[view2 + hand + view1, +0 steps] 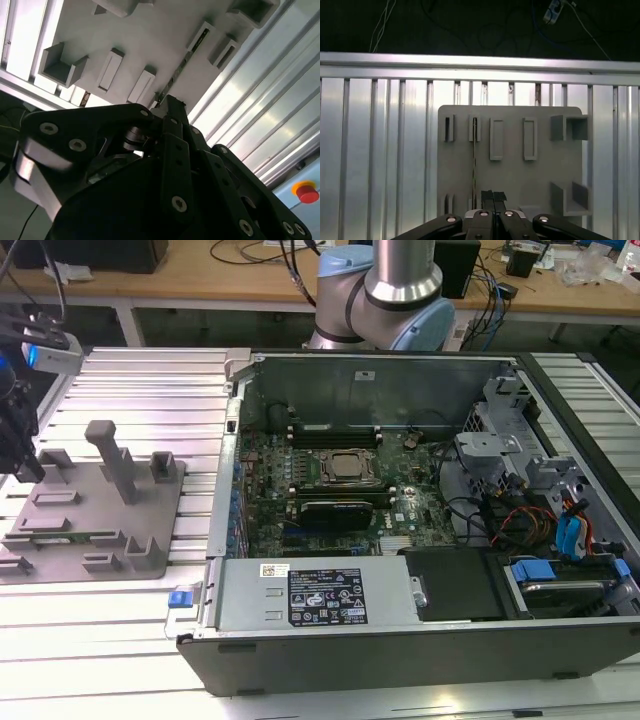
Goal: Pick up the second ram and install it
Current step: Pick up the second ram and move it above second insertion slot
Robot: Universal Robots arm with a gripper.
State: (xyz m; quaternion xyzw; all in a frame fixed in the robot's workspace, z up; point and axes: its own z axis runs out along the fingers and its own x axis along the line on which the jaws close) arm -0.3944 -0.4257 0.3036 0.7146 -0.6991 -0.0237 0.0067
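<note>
My pincer (28, 472) hangs at the exterior view's left, over the left edge of the flat grey plastic fixture plate (100, 510). That plate lies on the ribbed aluminium table (140, 390). In the first wrist view my two black fingers (487, 196) sit pressed side by side with no gap that I can make out. Nothing is held between them.

The second ram (474, 160), a long, thin green circuit-board stick, stands on its edge in the plate. It runs between two narrow slots, and one end sits in the slot (474, 128) on the plate's far side from me. My pincer (493, 196) is just beside the stick's near end and apart from it, not around it. In the second wrist view the second ram (182, 62) runs as a thin line away from my fingertips (170, 102) across the plate (150, 40).

In the exterior view the second ram (75, 537) shows as a thin greenish strip at the plate's near side. The open grey metal computer case (400, 640) lies well apart to the right, with its green motherboard (320, 455) exposed. A black expansion card (338, 510) is seated across the board.
</note>
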